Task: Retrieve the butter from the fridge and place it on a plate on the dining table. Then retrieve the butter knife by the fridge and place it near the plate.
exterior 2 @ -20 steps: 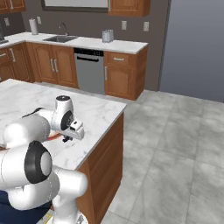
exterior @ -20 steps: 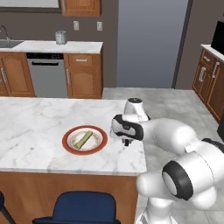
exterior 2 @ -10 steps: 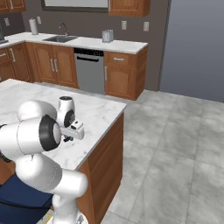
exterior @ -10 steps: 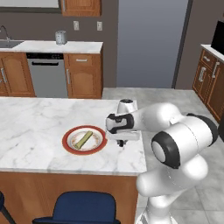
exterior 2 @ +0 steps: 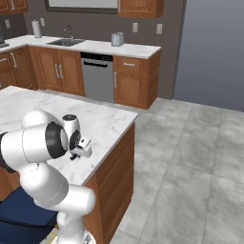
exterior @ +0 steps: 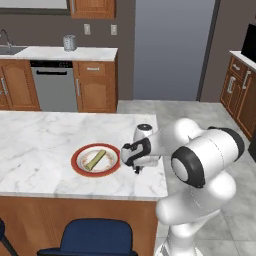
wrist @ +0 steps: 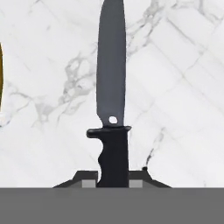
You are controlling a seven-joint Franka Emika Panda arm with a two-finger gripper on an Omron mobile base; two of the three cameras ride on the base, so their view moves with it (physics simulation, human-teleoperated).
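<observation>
Hand view: gripper (wrist: 113, 183) clamped shut on the butter knife (wrist: 112, 94) handle, blade pointing to 12 o'clock above the dining table (wrist: 175, 87), plate (exterior: 96, 160) at 9 o'clock

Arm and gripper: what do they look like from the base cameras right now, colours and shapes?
The arm is glossy white, built of rounded, bulbous segments with dark, near-black rings at the joints. The wrist ends in a small white cylinder cap above a dark band. The gripper is a compact white-and-dark block with small dark fingers. No cables are visible.
</observation>
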